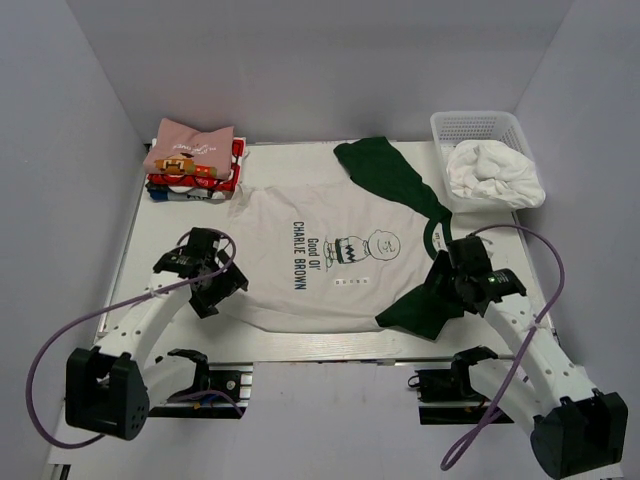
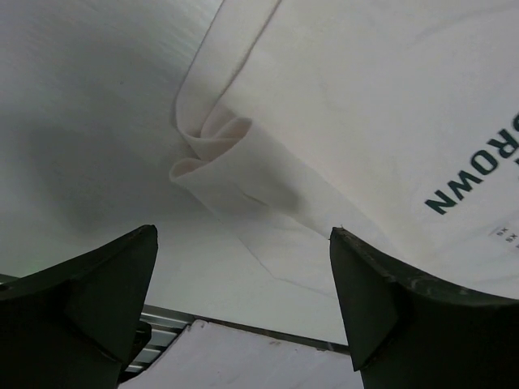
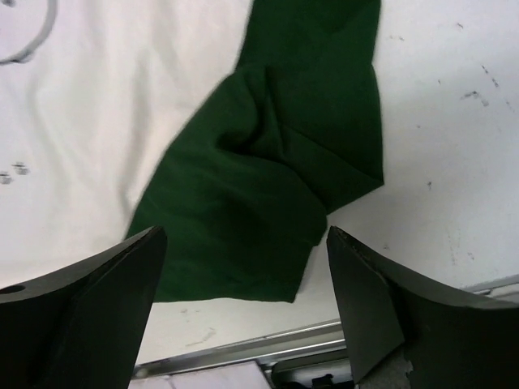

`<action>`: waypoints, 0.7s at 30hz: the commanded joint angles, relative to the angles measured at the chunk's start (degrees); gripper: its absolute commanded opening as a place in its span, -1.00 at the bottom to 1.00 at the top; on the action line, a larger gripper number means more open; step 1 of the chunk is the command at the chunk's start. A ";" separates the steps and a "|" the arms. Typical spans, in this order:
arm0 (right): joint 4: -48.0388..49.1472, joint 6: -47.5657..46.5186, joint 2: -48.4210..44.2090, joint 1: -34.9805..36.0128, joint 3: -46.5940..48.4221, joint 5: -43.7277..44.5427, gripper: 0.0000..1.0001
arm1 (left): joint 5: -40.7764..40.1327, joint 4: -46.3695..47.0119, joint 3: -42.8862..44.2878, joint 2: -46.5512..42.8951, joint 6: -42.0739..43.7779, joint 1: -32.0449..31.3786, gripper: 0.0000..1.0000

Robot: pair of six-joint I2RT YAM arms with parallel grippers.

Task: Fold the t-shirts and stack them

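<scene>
The off-white Charlie Brown shirt [image 1: 320,255] lies spread flat on the table with its dark green sleeves out; the near sleeve [image 1: 418,305] is crumpled at the front right. My left gripper [image 1: 222,285] is open above the shirt's near left hem corner [image 2: 212,154], which is curled up. My right gripper [image 1: 437,283] is open above the near green sleeve [image 3: 259,186]. A stack of small folded shirts [image 1: 192,160], pink on top, red and white beneath, sits at the back left.
A white plastic basket [image 1: 487,130] at the back right holds crumpled white cloth [image 1: 492,175]. The table's front metal rail [image 1: 330,350] runs just beyond the shirt's near edge. White walls close the table on three sides.
</scene>
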 commanded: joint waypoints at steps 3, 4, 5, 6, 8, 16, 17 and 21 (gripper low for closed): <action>1.51 4.71 2.16 -0.43 -3.37 2.09 0.78 | 2.60 6.19 -1.60 4.24 0.63 -0.08 0.82; 1.60 5.07 2.68 -0.43 -3.72 1.48 0.78 | 2.61 6.81 -0.99 4.94 0.63 -0.08 0.78; 1.77 5.07 4.43 -0.52 -4.33 1.21 0.78 | 2.61 7.34 -0.37 6.17 0.63 -0.08 0.75; 1.77 5.25 4.79 -0.52 -4.51 0.68 0.78 | 2.61 8.04 -0.37 6.18 0.63 -0.08 0.62; 2.65 5.25 6.46 -0.43 -5.30 0.33 0.78 | 1.99 8.74 -0.37 7.67 0.63 -0.08 0.47; 8.89 5.60 8.22 -0.52 -7.76 -5.30 0.00 | 2.52 9.36 -1.42 8.21 1.15 -0.08 -1.00; 8.28 5.25 7.88 -0.35 -7.59 -5.21 -0.20 | 2.52 9.36 -1.42 8.20 1.16 -0.08 -1.00; 9.59 4.29 6.21 -0.43 -8.47 -5.38 -1.00 | 1.91 9.36 -1.42 5.39 1.68 -0.08 -1.00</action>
